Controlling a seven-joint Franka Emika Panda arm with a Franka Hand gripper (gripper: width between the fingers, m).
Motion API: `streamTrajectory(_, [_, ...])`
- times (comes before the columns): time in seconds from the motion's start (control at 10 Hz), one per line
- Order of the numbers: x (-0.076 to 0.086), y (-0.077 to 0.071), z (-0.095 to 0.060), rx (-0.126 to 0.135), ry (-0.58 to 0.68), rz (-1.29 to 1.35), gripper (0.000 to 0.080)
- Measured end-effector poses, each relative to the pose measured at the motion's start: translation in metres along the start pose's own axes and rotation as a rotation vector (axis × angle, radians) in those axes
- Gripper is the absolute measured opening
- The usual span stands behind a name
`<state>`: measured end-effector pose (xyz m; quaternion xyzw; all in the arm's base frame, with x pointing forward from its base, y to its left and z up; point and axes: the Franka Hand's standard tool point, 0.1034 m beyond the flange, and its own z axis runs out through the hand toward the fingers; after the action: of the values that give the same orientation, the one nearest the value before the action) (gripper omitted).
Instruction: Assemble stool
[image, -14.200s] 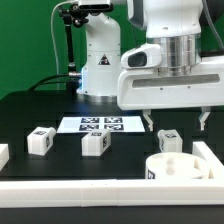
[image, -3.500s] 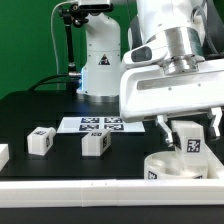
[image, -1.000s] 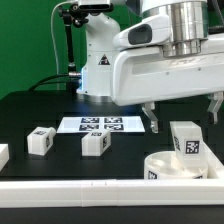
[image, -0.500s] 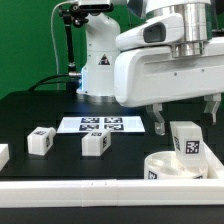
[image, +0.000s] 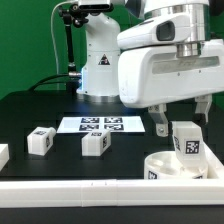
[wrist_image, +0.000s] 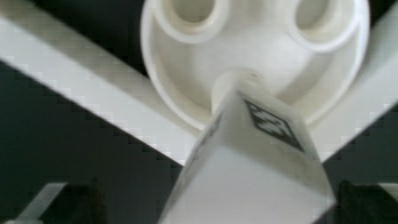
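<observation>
You've got the gripper (image: 182, 121) spread wide, holding nothing, and hanging just over the stool leg (image: 187, 142). One finger sits off each side of the leg's top, with a clear gap between one finger and the plastic. That leg stands upright on the round seat disc (image: 165, 168), tag facing the exterior camera, at the exterior view's right close behind the white border rail (image: 90, 188). In the wrist view the same leg (wrist_image: 249, 160) rises from the seat disc (wrist_image: 214, 70) toward the camera with its tag on the upper face. Two round sockets of the disc show open beyond it, and the dark fingers (wrist_image: 43, 200) are blurred at either side of the leg, the left one clear of it, the right one nearly touching its edge in view. You can't tell whether the leg is fully seated in its socket or only resting there. Two loose legs lie on the black table (image: 40, 110): one (image: 40, 140) toward the exterior view's left, another (image: 95, 144) nearer the middle, apart from each other. A further white part (image: 3, 155) is cut off by the exterior view's left edge. The marker board (image: 100, 124) lies flat behind the middle leg, in front of the arm's base (image: 100, 65).
</observation>
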<state>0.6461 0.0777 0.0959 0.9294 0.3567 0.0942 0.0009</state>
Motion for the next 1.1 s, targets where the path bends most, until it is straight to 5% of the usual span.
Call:
streamTrajectory(0.5, [0.0034, -0.0016, -0.0004, -0.04, -0.024, -0.417, 0.0649])
streamTrajectory(1.1, [0.0008, -0.0014, 0.0018, -0.052, -0.064, -0.845, 0.0649])
